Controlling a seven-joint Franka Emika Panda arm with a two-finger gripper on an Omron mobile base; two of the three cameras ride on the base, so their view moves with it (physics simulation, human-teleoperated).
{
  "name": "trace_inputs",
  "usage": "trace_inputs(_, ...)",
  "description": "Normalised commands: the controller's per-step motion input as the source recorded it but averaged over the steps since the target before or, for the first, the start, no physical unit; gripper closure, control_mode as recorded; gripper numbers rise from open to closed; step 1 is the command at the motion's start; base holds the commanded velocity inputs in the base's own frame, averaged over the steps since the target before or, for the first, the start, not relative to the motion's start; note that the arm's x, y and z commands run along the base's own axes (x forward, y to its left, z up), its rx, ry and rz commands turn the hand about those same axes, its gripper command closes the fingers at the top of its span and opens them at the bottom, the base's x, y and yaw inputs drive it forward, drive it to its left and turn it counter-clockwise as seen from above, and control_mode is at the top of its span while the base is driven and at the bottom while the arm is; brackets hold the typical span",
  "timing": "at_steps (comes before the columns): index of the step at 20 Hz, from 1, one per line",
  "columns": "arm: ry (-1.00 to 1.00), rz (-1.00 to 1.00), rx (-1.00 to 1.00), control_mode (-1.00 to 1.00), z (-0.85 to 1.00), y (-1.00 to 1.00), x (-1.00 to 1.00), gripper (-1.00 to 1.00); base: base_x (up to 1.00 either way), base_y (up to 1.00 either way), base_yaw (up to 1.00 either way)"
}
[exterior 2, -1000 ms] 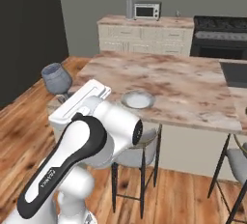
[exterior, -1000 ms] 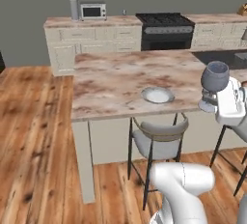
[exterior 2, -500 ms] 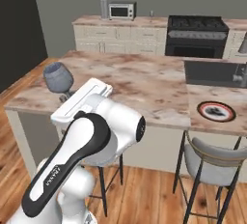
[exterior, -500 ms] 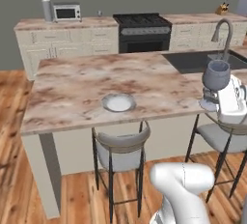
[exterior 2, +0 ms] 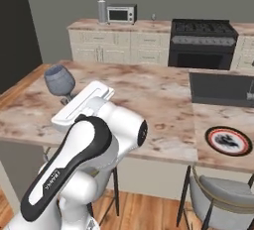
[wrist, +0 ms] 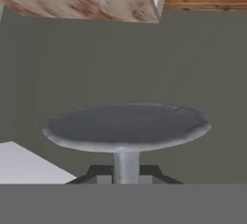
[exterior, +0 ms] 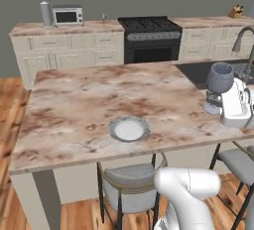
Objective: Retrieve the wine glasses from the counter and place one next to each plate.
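Wine glass point(exterior: 219, 78) stands upright, its stem pinched between the gripper's point(wrist: 126, 172) nearly closed jaws.

On the island top point(exterior: 74, 105), one plate point(exterior: 129, 128) lies left of another plate point(exterior 2: 228, 140).

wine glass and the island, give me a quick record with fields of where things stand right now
held item: wine glass, upright, stem clamped by the claw
claw state: shut on the wine glass
glass position: raised above the island top, not set down
plain plate: pale plate near the island's front edge
patterned plate: black-rimmed plate on the island beside the sink
second glass: small, on the back counter near the microwave
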Motion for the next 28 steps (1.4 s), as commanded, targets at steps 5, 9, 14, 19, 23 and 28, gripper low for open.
trace_inputs(5,0.00,0.00,0.00,1.00,0.00,0.00,0.00,1.00,0.67,-0.13,0.31)
trace_inputs(9,0.00,0.00,0.00,1.00,0.00,0.00,0.00,1.00,0.52,-0.25,0.33)
trace_inputs(14,0.00,0.00,0.00,1.00,0.00,0.00,0.00,1.00,0.45,-0.32,0.35)
trace_inputs(19,0.00,0.00,0.00,1.00,0.00,0.00,0.00,1.00,0.45,-0.41,0.39)
trace_inputs(23,0.00,0.00,0.00,1.00,0.00,0.00,0.00,1.00,0.57,-0.35,0.34)
trace_inputs(28,-0.01,0.14,0.00,-1.00,-0.46,-0.07,0.58,1.00,0.11,-0.05,0.06)
